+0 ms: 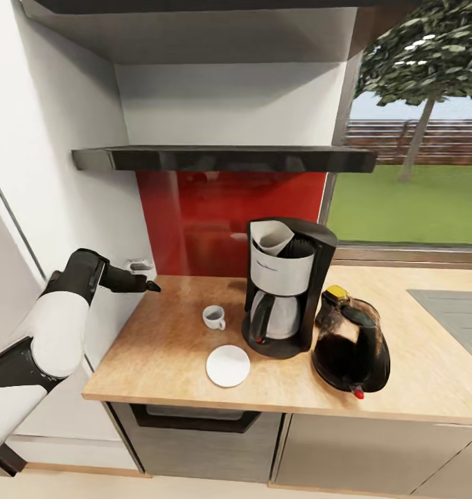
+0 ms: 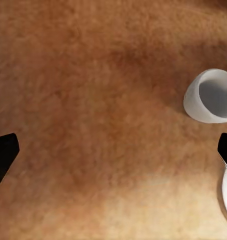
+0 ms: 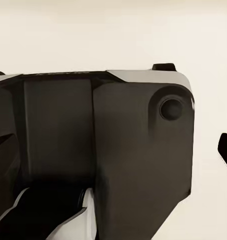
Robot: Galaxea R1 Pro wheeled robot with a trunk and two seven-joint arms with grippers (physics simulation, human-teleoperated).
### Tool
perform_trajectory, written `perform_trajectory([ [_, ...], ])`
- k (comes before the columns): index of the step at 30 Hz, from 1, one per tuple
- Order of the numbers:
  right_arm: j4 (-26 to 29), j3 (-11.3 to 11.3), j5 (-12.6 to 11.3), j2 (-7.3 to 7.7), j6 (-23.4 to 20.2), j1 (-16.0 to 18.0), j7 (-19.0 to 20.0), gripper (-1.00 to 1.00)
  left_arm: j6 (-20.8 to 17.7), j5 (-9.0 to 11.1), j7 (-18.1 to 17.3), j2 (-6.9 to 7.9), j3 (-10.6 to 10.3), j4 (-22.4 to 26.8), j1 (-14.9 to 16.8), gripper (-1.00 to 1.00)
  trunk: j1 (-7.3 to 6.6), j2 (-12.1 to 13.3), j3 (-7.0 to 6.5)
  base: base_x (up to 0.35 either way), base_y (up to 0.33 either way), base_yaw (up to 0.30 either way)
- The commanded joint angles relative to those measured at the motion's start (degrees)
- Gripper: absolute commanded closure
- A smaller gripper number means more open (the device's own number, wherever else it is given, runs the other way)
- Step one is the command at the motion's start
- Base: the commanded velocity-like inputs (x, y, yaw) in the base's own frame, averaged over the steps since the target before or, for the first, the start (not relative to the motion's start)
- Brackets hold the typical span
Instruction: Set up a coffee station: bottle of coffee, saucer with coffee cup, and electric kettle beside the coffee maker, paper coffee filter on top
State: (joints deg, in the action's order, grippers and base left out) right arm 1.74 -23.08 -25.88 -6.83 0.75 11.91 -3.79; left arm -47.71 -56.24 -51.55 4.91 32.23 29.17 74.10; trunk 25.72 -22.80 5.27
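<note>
At far left, well to the left of the coffee maker (image 1: 283, 284), the left gripper (image 1: 150, 285) hangs above the kitchen countertop (image 1: 152, 346) near the wall. In its wrist view the fingertips (image 2: 4, 152) sit at opposite edges over bare wood, so the jaws are spread wide and hold nothing, probably readied for the coffee cup (image 1: 213, 317). The cup stands upright just left of the coffee maker, not on the saucer (image 1: 228, 365), which lies in front of it. The paper coffee filter (image 1: 274, 237) sits in the coffee maker's top. To the machine's right stands the electric kettle (image 1: 353, 346), with the bottle of coffee (image 1: 335, 294) partly hidden behind it. I cannot tell the right gripper's finger state.
</note>
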Motion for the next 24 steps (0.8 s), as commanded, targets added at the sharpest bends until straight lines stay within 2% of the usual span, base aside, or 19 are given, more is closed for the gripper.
perform_trajectory([
  [1,-0.03,-0.52,-0.48,-0.02,0.10,0.04,-0.12,-1.00,-0.22,-0.54,-0.48,-0.05,0.38,0.07,0.08,-1.00,0.06,-0.12,0.13,0.214,0.000,0.000],
  [17,0.02,-0.39,-0.49,-0.01,-0.21,0.04,-0.12,-1.00,-0.02,-0.52,-0.48,-0.16,0.38,0.10,-1.05,-1.00,0.06,-0.12,0.13,0.022,0.000,-0.004],
  [24,0.02,-0.47,-0.49,-0.02,-0.22,0.04,-0.07,-1.00,0.05,-0.53,-0.41,-0.10,0.44,0.09,-1.06,-1.00,0.06,-0.12,0.13,0.000,0.000,-0.228],
])
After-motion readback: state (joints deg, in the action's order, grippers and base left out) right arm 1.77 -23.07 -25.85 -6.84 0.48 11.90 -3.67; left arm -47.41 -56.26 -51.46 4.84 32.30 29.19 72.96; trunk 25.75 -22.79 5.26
